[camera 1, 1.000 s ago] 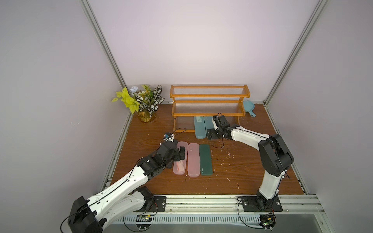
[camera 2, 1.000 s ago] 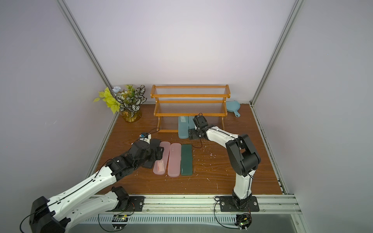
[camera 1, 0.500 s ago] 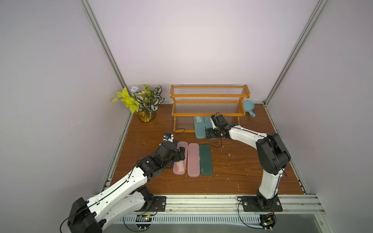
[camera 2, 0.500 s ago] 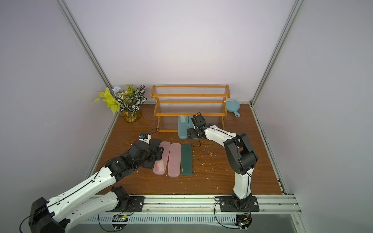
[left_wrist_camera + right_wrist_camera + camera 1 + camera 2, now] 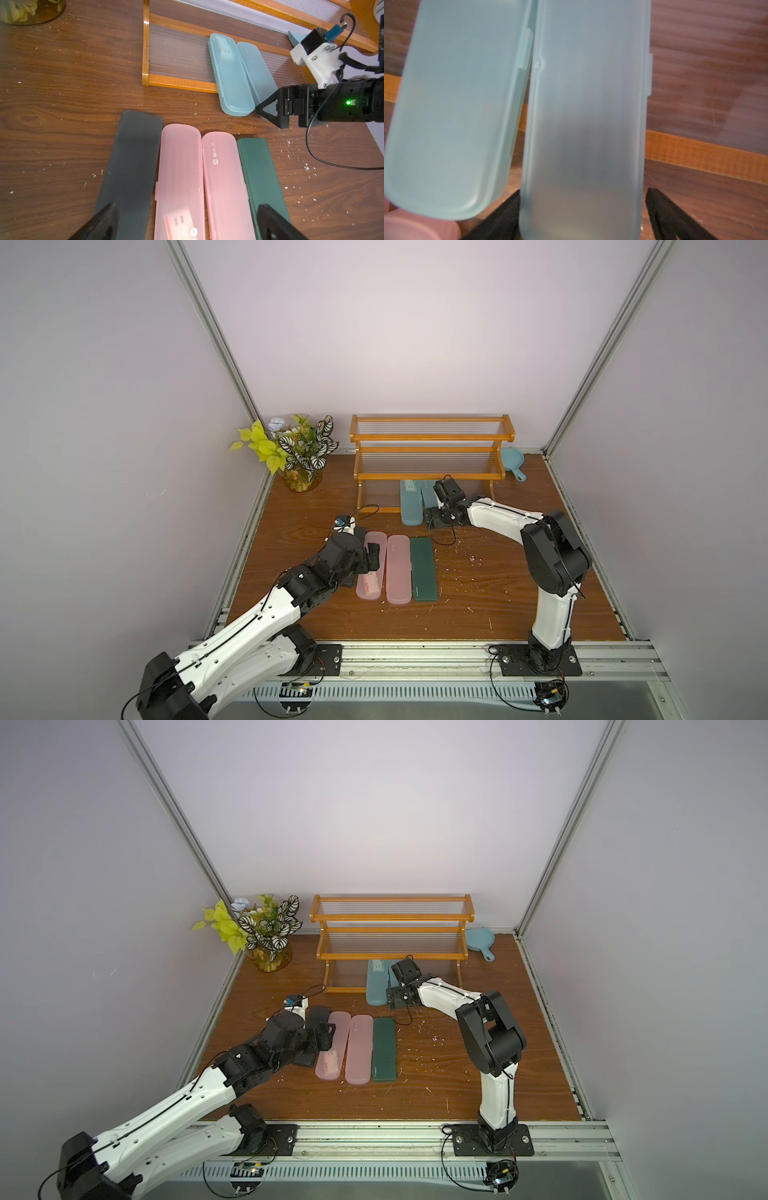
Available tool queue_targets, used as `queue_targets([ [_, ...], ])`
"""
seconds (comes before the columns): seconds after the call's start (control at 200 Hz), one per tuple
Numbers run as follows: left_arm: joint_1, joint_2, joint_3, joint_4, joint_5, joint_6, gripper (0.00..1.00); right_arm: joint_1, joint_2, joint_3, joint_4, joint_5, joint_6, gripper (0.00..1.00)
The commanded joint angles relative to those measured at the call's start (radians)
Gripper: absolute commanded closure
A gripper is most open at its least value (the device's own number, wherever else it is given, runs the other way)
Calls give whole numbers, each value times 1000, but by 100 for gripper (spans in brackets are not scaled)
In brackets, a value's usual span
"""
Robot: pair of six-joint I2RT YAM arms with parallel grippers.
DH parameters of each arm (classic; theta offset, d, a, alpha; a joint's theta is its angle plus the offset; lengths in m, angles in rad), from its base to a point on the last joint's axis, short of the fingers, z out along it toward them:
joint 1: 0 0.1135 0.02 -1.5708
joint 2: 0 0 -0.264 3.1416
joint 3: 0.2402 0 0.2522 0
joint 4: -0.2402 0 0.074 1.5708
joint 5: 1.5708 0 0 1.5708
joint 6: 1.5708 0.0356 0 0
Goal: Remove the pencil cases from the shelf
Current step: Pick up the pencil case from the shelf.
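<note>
— Teal plastic lies between the jaws of your right gripper (image 5: 583,195). That is the teal case (image 5: 583,124). The jaws stand apart on either side of its near end, across its width, and one finger shows a gap to the plastic. You have clamped nothing yet.

— Which way does it run from there?

— Lengthwise away from your hand, front to back. Its far half lies on the lowest clear panel of the shelf (image 5: 428,476). Its near end pokes out past the front rail, over the table (image 5: 498,593). Your pull, I'd judge, goes straight back along that axis, toward the robot's base.

— And the left side?

— Your left gripper (image 5: 185,224) is spread wide and empty. It hovers over the black case (image 5: 133,166) and the pink cases (image 5: 178,166), well apart from the shelf. The right arm is plainly the nearer.

— What's in the way?

— The second teal case (image 5: 452,104) lies pressed along the first one's long edge. Whether it overlaps I cannot tell, so it may drag along. The dark green case (image 5: 424,568) ends the row on the table, its far end near your hand. The blue pan (image 5: 510,457) and the plant (image 5: 303,448) stand well off.
</note>
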Motion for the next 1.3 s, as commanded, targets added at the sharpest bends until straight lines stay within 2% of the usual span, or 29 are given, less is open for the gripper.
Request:
queue_targets([
  [0.0, 13, -5, -9, -7, 7, 4, 3, 4, -7, 46, -15, 21, 6, 6],
  [0.455, 14, -2, -1, -15, 5, 7, 3, 4, 69, 148, -37, 26, -8, 7],
  [0.741, 14, 12, 5, -9, 9, 7, 3, 4, 89, 182, -77, 56, 8, 19],
  [0.891, 14, 17, 8, -6, 11, 10, 3, 4, 78, 170, -79, 62, 10, 23],
  [1.296, 16, 21, 7, 8, 9, 21, 3, 5, -45, 44, -50, 61, 31, 25],
])
